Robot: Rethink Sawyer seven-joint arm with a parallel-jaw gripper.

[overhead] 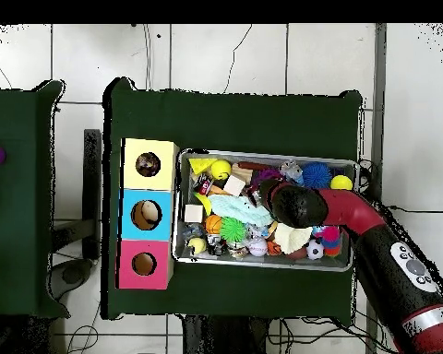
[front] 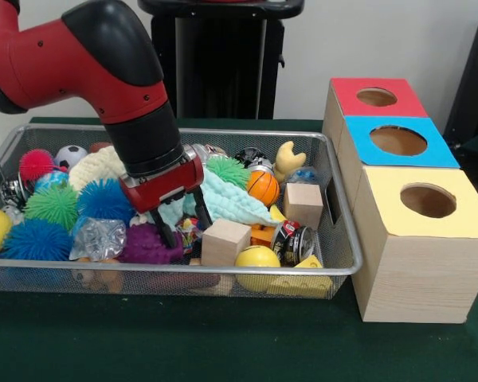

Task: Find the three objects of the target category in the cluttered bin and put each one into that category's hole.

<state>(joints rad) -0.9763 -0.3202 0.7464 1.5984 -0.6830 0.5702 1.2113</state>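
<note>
Above the purple spiky ball point(front: 149, 245), the gripper point(front: 181, 224) hangs spread open and empty inside the bin point(front: 341, 239). A colourful, shiny packet seems to lie between its fingers, half buried; closing risks snagging the mint cloth point(front: 223, 203) instead.

Front view: low and close across the green table point(front: 223, 350), facing the robot, bin point(front: 346, 267) filling the frame.
Overhead view: high, straight down, far back, taking in floor around the table point(overhead: 234, 120).
Shared: bin point(overhead: 262, 262), three boxes point(front: 418, 239), arm point(front: 103, 64).
</note>
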